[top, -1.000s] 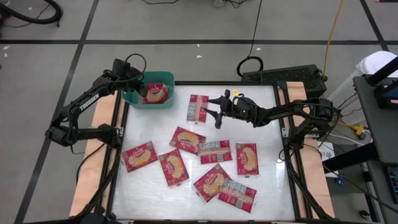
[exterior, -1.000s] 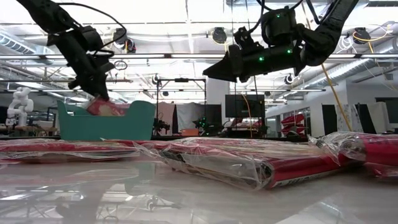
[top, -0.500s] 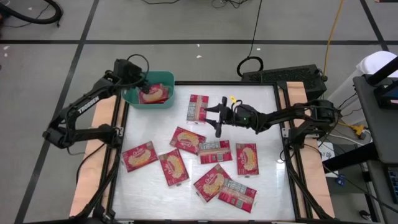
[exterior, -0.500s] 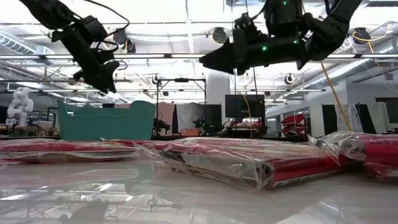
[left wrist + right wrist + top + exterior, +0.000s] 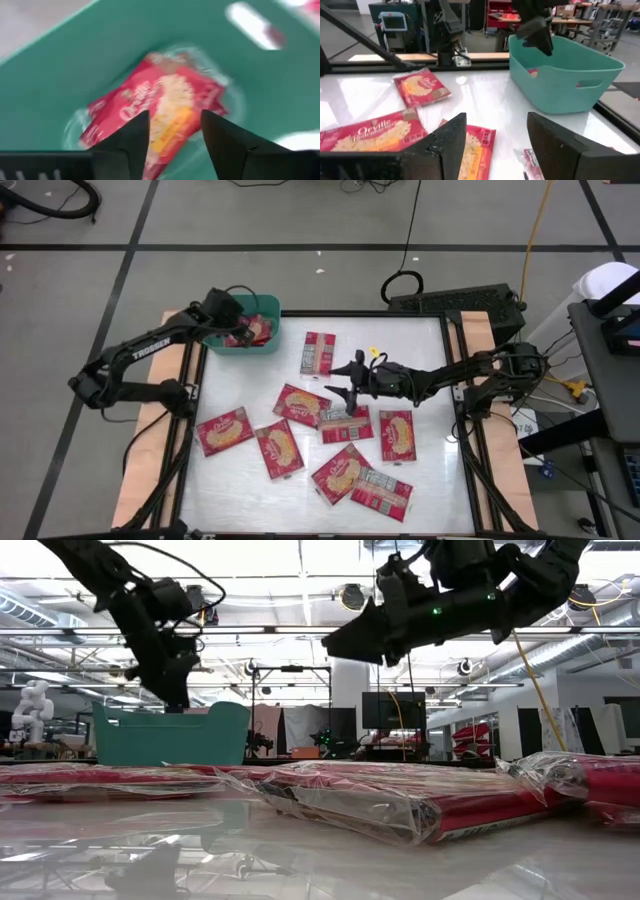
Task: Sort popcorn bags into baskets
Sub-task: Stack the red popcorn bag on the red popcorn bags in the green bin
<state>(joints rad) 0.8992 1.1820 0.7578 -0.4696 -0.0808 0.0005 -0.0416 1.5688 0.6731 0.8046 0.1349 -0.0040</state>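
1. Popcorn bags (image 5: pixel 302 404) lie scattered flat on the white table (image 5: pixel 420 480); we see one more inside the teal basket (image 5: pixel 262 346) at the far left corner.
2. Our left gripper (image 5: pixel 232 330) hovers over the basket, fingers (image 5: pixel 131 137) spread and empty above that bag (image 5: pixel 150 107).
3. Our right gripper (image 5: pixel 345 389) hangs mid-table above the bags, jaws wide, holding nothing.
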